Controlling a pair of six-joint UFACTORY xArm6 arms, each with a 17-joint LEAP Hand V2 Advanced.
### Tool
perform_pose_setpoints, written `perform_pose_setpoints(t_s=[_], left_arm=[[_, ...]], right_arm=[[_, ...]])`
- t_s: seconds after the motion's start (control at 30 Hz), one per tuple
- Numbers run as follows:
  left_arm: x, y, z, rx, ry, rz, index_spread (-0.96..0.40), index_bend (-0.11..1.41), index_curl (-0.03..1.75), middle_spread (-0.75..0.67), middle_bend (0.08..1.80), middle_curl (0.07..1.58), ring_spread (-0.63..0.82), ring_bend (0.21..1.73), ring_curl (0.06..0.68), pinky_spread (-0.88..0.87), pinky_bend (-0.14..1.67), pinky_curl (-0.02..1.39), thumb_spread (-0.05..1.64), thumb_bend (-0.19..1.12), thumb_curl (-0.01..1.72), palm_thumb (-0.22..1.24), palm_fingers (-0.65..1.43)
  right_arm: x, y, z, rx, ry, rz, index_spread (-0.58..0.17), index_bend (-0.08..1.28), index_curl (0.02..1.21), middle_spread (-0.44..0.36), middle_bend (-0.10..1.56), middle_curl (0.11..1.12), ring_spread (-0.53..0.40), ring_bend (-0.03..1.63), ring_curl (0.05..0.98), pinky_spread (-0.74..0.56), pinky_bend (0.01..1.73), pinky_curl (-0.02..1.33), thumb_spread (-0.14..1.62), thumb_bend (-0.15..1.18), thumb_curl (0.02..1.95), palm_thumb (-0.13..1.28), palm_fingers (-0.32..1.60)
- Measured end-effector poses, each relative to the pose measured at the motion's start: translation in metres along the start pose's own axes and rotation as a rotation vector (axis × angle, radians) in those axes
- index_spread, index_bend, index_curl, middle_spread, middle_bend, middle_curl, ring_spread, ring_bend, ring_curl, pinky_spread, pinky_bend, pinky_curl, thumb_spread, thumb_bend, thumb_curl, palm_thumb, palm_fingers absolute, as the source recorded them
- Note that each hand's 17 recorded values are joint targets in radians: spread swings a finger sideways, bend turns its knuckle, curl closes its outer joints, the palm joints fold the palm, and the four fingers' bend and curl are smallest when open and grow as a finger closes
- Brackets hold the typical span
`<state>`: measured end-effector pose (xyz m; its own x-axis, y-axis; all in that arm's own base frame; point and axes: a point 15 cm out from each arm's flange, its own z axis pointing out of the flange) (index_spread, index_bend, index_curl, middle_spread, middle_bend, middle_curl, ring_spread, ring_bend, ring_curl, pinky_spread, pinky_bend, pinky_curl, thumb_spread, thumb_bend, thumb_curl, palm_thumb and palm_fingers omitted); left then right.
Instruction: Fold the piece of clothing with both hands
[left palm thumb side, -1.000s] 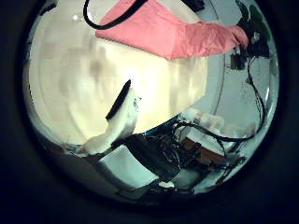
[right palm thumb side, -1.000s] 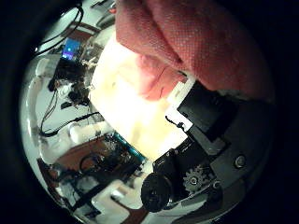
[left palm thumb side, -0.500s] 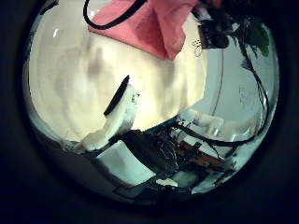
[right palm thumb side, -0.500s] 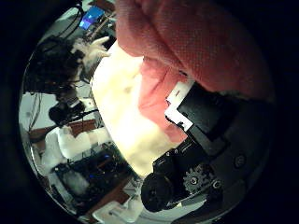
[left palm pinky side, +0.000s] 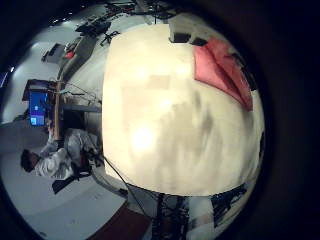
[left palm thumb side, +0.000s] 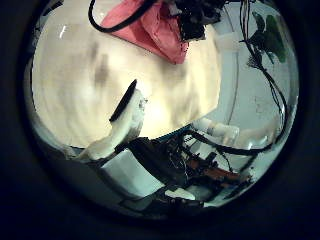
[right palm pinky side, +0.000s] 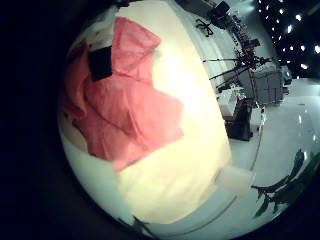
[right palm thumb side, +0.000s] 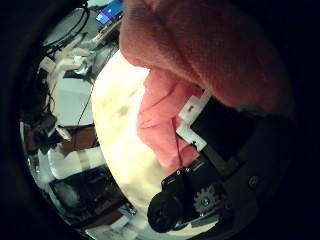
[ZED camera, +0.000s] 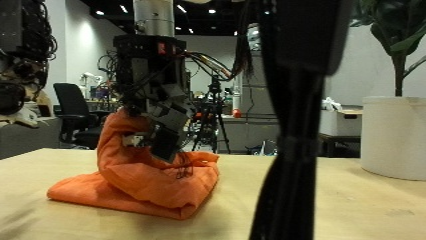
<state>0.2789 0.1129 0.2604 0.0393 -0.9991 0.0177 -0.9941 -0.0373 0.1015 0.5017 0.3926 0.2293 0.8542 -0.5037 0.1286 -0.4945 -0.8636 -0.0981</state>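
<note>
An orange-red piece of clothing (ZED camera: 140, 170) lies bunched on the light wooden table (ZED camera: 346, 210), with one end lifted. In the outside view a hand (ZED camera: 153, 95) hangs over it and grips the raised part. The right thumb side palm view shows the cloth (right palm thumb side: 215, 50) filling the space against that palm, with the right hand (right palm thumb side: 215, 135) curled round it. In the left thumb side palm view the cloth (left palm thumb side: 148, 25) is far off across the table under the other hand (left palm thumb side: 188, 15). The left hand (left palm thumb side: 128, 112) holds its finger straight over bare table, holding nothing.
A dark arm (ZED camera: 296, 120) stands close in front of the outside camera and hides part of the table. A white plant pot (ZED camera: 393, 135) stands on the table. Chairs and equipment fill the room beyond the table's far edge.
In the left palm view the right hand has carried the stretched-out end of the cloth back over the rest of it. The left hand has stayed over bare table.
</note>
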Motion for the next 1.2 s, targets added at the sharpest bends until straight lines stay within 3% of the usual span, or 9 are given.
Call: perform_pose_setpoints(t_s=[0.03,0.07,0.1,0.23,0.57,0.77,0.97,1.07,1.2], left_arm=[[-0.001,0.001,0.0,0.0,-0.001,-0.002,-0.03,0.19,0.37,-0.03,0.18,0.34,0.21,0.42,0.197,0.16,0.23,0.33,1.24,-0.01,0.26,0.46,0.28],[-0.001,0.001,-0.002,0.006,0.001,-0.006,-0.04,0.2,0.38,-0.03,0.18,0.34,0.21,0.42,0.196,0.16,0.22,0.33,1.24,-0.01,0.26,0.46,0.28],[0.0,0.001,-0.003,0.01,0.0,-0.011,-0.04,0.2,0.38,-0.03,0.18,0.34,0.2,0.41,0.195,0.15,0.22,0.33,1.25,-0.01,0.26,0.46,0.29],[0.01,0.0,-0.001,0.004,-0.005,0.005,-0.05,0.2,0.39,-0.05,0.18,0.34,0.19,0.4,0.194,0.15,0.22,0.33,1.24,-0.01,0.26,0.47,0.3],[0.022,0.002,-0.007,0.016,-0.002,0.004,-0.06,0.2,0.42,-0.07,0.21,0.35,0.18,0.36,0.185,0.14,0.18,0.31,1.25,-0.01,0.26,0.48,0.35],[0.043,0.002,-0.015,0.02,-0.016,0.04,-0.06,0.19,0.43,-0.07,0.21,0.37,0.17,0.36,0.187,0.13,0.18,0.29,1.25,-0.01,0.26,0.49,0.35],[0.072,0.006,-0.023,0.029,-0.021,0.093,-0.04,0.18,0.41,-0.05,0.2,0.37,0.17,0.38,0.192,0.13,0.2,0.29,1.25,-0.01,0.26,0.49,0.35],[0.068,0.0,-0.042,0.062,-0.029,0.066,-0.05,0.18,0.41,-0.04,0.2,0.37,0.17,0.38,0.193,0.13,0.2,0.29,1.25,-0.01,0.26,0.5,0.35],[0.114,0.006,-0.041,0.031,-0.015,0.12,-0.05,0.17,0.4,-0.02,0.19,0.37,0.17,0.4,0.198,0.12,0.22,0.3,1.25,-0.01,0.26,0.5,0.33]], right_arm=[[0.001,0.001,0.0,-0.004,-0.001,-0.003,-0.339,0.54,0.65,-0.174,1.07,0.6,-0.299,1.28,0.613,-0.46,0.95,0.75,1.09,-0.03,0.65,0.92,0.36],[0.002,0.003,-0.005,-0.003,0.0,-0.009,-0.333,0.54,0.65,-0.206,0.94,0.56,-0.315,1.25,0.595,-0.41,0.95,0.75,1.07,-0.05,0.63,0.88,0.23],[0.007,0.006,-0.007,-0.005,0.0,-0.012,-0.371,0.36,0.57,-0.177,0.96,0.56,-0.305,1.25,0.587,-0.37,0.95,0.75,1.07,-0.05,0.62,0.84,0.14],[0.013,0.016,-0.022,-0.004,-0.033,-0.006,-0.426,0.23,0.46,-0.121,0.82,0.51,-0.277,1.15,0.52,-0.21,0.95,0.71,1.06,-0.07,0.53,0.66,0.05],[0.027,0.041,-0.14,0.171,-0.174,0.04,-0.467,0.16,0.36,0.013,0.39,0.35,0.042,0.86,0.373,0.27,0.91,0.62,1.04,-0.03,0.4,0.51,-0.05],[0.058,0.098,-0.222,0.217,-0.144,0.112,-0.456,0.18,0.34,0.022,0.38,0.35,0.107,0.79,0.326,0.38,0.83,0.55,1.03,-0.03,0.38,0.51,0.03],[0.059,0.177,-0.257,0.12,-0.17,0.202,-0.423,0.21,0.35,0.032,0.37,0.34,0.179,0.69,0.277,0.46,0.72,0.48,1.04,-0.02,0.36,0.53,0.06],[0.051,0.216,-0.258,0.009,-0.196,0.271,-0.409,0.21,0.36,0.041,0.36,0.34,0.199,0.61,0.256,0.47,0.65,0.45,1.05,-0.04,0.34,0.49,0.0],[0.058,0.293,-0.248,-0.184,-0.182,0.421,-0.399,0.19,0.35,0.076,0.3,0.32,0.238,0.5,0.219,0.45,0.55,0.39,1.08,-0.04,0.31,0.43,-0.04]])
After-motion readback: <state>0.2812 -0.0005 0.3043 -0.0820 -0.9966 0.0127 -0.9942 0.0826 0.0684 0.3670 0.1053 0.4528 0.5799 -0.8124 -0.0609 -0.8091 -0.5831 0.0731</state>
